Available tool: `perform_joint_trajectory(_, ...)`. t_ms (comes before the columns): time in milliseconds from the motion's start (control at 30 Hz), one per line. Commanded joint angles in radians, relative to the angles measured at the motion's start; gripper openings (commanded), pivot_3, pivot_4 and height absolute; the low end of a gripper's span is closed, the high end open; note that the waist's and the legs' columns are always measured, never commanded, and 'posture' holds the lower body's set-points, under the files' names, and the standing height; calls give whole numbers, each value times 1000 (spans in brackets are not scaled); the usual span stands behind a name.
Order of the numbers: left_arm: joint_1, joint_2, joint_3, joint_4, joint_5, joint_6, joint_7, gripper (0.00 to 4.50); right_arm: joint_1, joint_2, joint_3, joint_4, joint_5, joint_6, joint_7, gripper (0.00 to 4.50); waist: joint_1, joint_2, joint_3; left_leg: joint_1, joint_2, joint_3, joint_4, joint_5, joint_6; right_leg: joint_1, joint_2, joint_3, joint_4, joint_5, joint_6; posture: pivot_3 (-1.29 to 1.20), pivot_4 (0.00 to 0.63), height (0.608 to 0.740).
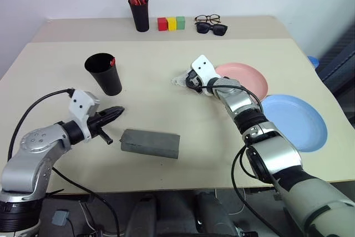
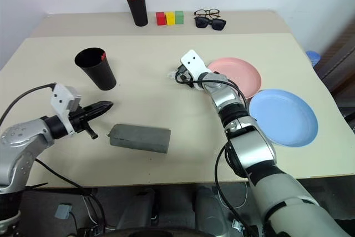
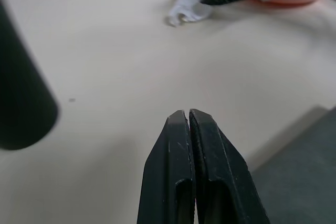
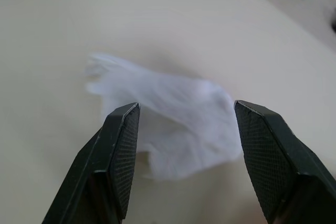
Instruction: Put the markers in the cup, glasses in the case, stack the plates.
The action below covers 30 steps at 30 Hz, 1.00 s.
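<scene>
Grey case (image 1: 150,143) near the front edge of the table (image 1: 166,54), lid down, lying flat. Just beside it, to its left, left gripper (image 1: 117,112) with both black fingers pressed together, nothing between them, hanging a little above the table top. Wide black cup (image 1: 104,74) standing upright behind that gripper, a red marker (image 1: 112,61) peeking over its rim. Crumpled white tissue (image 4: 173,124) near the middle of the table. Right gripper (image 4: 184,114) right at the tissue, fingers apart, one on each side of it, not squeezing it. Pink plate (image 1: 247,79) just to the right of that gripper, flat on the table. Blue plate (image 1: 297,121) next to the pink one, closer to the front, not stacked; cannot tell if the two rims touch. Far at the back, thin wire glasses (image 1: 207,19) lying just behind dark sunglasses (image 1: 212,28). Red, yellow and green blocks (image 1: 171,23) in a row beside them. Tall black pen pot (image 1: 140,15) with red and orange pens, to the left of the blocks.
</scene>
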Motion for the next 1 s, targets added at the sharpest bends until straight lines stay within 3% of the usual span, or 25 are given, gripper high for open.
perform_joint_trajectory(33,17,4,40,-53,-22,-12,9,16,-46,23,-54,71,30,31,0,2638,-1,0,0,0,0,0,0,0,0,0,0,0,0,0,0,0,150,740)
perform_joint_trajectory(100,22,2,41,-58,-21,-11,15,0,-56,30,-71,95,35,41,1,2020,-2,0,0,0,0,0,0,0,0,0,0,0,0,0,0,0,150,740)
perform_joint_trajectory(233,23,-9,39,-74,-32,-5,37,0,-64,35,-83,111,32,40,9,19,-2,0,0,0,0,0,0,0,0,0,0,0,1,0,0,0,150,740)
perform_joint_trajectory(533,-10,-14,16,-55,-32,-9,52,0,-32,13,-89,-50,32,-4,40,19,-2,1,0,0,0,0,0,0,0,0,1,0,1,0,0,0,150,740)
perform_joint_trajectory(867,-32,-32,-21,-45,-22,-11,57,0,248,-126,19,-643,31,298,291,19,2,1,0,0,0,0,0,0,0,0,0,0,1,0,0,0,150,740)
perform_joint_trajectory(1000,-38,-31,-30,-42,-26,-12,52,0,371,-257,53,-870,29,375,396,1405,4,1,0,0,0,-1,0,0,0,0,0,0,0,0,0,0,150,740)
